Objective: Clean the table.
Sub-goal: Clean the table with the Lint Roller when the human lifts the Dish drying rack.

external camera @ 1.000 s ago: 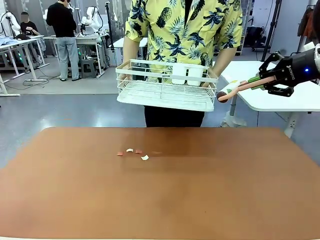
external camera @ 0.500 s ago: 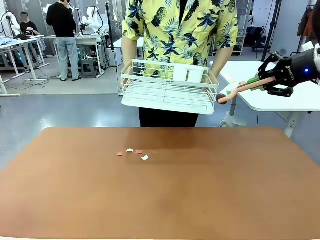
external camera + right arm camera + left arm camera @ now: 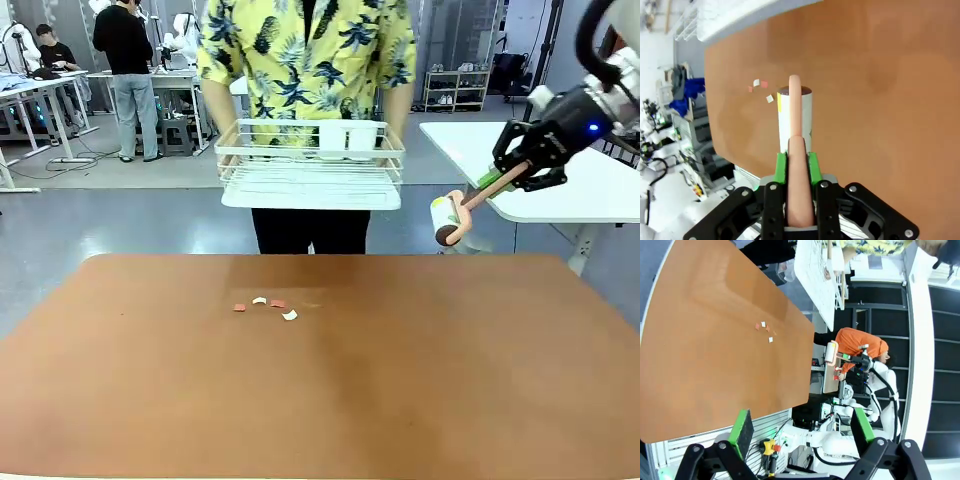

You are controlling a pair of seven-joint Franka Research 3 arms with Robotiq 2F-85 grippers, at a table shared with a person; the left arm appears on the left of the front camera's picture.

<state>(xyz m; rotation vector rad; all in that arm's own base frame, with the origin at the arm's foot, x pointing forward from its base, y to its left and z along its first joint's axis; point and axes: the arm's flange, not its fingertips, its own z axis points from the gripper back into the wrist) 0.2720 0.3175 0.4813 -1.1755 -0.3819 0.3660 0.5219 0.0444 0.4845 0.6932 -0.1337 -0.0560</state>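
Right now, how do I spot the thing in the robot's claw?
Above the far right corner of the big brown table hangs the right claw. It grips a lint roller: pink handle, white roll, unlike the small flat scraps on the table.

table [image 3: 400, 400] cropped below, scraps [image 3: 265, 304] — too small to identify

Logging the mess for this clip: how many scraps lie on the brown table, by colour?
Orange-red scraps: 2
White scraps: 2
Total: 4, all close together on the table, left of its middle.
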